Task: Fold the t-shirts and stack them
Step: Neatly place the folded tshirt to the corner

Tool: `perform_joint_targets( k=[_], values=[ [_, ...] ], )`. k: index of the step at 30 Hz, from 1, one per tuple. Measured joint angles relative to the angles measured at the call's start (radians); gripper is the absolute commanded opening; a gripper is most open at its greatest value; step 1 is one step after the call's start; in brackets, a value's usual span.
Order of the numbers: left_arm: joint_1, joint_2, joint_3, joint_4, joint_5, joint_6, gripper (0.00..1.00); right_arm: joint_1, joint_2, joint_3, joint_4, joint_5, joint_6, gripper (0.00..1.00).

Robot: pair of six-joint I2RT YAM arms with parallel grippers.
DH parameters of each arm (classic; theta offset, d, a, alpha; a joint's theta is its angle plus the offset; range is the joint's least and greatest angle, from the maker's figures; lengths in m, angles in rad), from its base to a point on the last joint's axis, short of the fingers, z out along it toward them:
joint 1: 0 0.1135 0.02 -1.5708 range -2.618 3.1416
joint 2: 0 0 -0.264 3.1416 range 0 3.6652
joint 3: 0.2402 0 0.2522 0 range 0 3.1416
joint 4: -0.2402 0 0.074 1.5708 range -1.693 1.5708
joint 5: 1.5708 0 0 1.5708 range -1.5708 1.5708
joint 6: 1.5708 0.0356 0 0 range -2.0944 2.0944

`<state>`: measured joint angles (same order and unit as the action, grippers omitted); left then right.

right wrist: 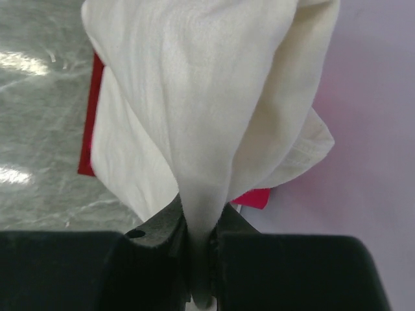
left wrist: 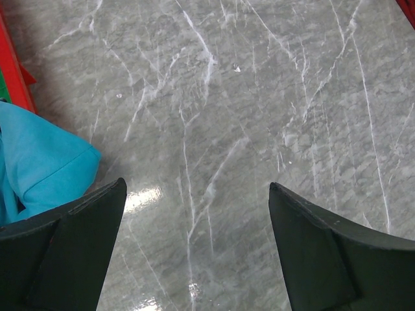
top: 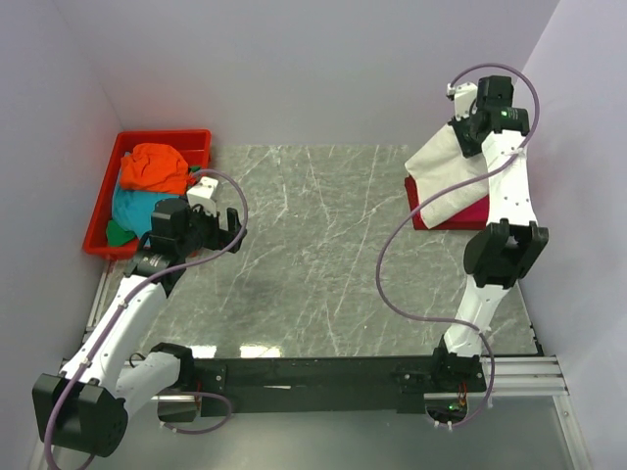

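Observation:
My right gripper (top: 468,135) is shut on the cream-white t-shirt (top: 446,176) and holds it raised at the far right; the cloth hangs down from the jaws (right wrist: 188,97). Under it lies a magenta-pink and red shirt (top: 460,213) on the table, also showing in the right wrist view (right wrist: 251,196). My left gripper (top: 235,223) is open and empty over bare table (left wrist: 198,194), just right of the tray. An orange shirt (top: 157,166) and a teal shirt (top: 135,208) lie in the red tray (top: 167,139). The teal shirt shows at the left wrist view's left edge (left wrist: 39,162).
The grey marble table (top: 313,264) runs between the arms. Pale walls close in on the left, back and right. A green bit of cloth (top: 118,233) lies in the tray's near corner. The tray's red rim (left wrist: 14,65) shows in the left wrist view.

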<state>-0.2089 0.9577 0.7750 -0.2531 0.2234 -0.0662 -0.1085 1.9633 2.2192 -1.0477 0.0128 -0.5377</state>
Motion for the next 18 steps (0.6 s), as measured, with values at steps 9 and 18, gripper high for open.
perform_joint_targets(
  k=[9, 18],
  values=[
    [0.000, 0.013, 0.000, -0.001, 0.001, 0.001, 0.96, -0.053, 0.095, -0.035, 0.085, 0.045, -0.011, 0.00],
    [0.000, 0.018, 0.000, -0.003, 0.006, 0.002, 0.97, -0.064, 0.095, -0.138, 0.211, 0.152, -0.022, 0.30]
  ],
)
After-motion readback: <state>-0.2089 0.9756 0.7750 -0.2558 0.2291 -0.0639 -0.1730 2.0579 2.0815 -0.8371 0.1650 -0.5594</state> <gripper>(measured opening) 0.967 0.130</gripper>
